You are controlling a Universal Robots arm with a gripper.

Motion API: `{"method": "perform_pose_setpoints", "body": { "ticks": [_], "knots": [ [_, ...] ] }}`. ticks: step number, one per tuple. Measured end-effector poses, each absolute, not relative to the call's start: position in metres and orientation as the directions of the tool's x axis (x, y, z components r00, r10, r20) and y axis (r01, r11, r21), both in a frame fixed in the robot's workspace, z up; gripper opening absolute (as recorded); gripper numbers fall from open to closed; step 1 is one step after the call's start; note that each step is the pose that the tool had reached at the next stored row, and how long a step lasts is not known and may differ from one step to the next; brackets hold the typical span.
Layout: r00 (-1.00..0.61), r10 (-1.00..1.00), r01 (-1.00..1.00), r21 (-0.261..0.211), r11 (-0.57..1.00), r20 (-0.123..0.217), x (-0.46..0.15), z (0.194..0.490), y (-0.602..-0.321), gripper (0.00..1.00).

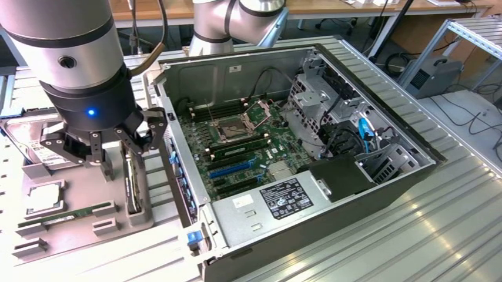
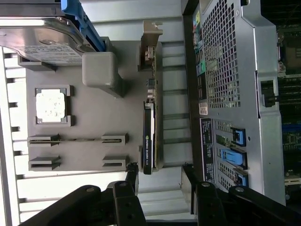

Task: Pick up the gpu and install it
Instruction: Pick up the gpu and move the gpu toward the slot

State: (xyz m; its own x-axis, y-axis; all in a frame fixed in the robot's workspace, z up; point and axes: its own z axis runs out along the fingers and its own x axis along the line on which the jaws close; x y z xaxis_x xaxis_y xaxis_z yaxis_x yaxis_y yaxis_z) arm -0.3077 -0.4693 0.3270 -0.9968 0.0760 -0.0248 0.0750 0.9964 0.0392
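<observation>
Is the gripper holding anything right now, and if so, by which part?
Nothing is held. The gripper is open, poised over the gpu, which stands edge-on in its slot on the grey holder tray.

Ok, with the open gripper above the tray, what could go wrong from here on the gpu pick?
1. The gpu stands edge-on in its slot and seems nearer one finger of the open gripper than the other; that finger might come down on the card's edge instead of beside it.
2. The computer case stands close beside the holder; the other finger could catch its wall.
</observation>
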Motion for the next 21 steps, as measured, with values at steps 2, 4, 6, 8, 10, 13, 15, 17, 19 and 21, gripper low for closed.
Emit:
{"method": "perform_pose_setpoints", "body": {
  "ticks": [2,4,6,8,10,13,15,17,19,21],
  "knots": [
    [-0.997,0.076,0.075,0.039,0.996,-0.025,-0.308,0.323,-0.469,0.5],
    [-0.997,0.076,0.075,0.039,0.996,-0.025,-0.308,0.322,-0.469,0.5],
    [-0.997,0.076,0.075,0.039,0.996,-0.025,-0.308,0.322,-0.469,0.5],
    [-0.997,0.076,0.075,0.039,0.996,-0.025,-0.308,0.312,-0.469,0.5],
    [-0.997,0.076,0.075,0.039,0.996,-0.025,-0.308,0.311,-0.469,0.5],
    [-0.997,0.076,0.075,0.039,0.996,-0.025,-0.308,0.309,-0.469,0.5],
    [-0.997,0.076,0.075,0.039,0.996,-0.025,-0.308,0.308,-0.469,0.5],
    [-0.997,0.076,0.075,0.039,0.996,-0.025,-0.308,0.307,-0.469,0.5],
    [-0.997,0.076,0.075,0.039,0.996,-0.025,-0.308,0.307,-0.469,0.5],
    [-0.997,0.076,0.075,0.039,0.996,-0.025,-0.308,0.307,-0.469,0.5]
  ]
}}
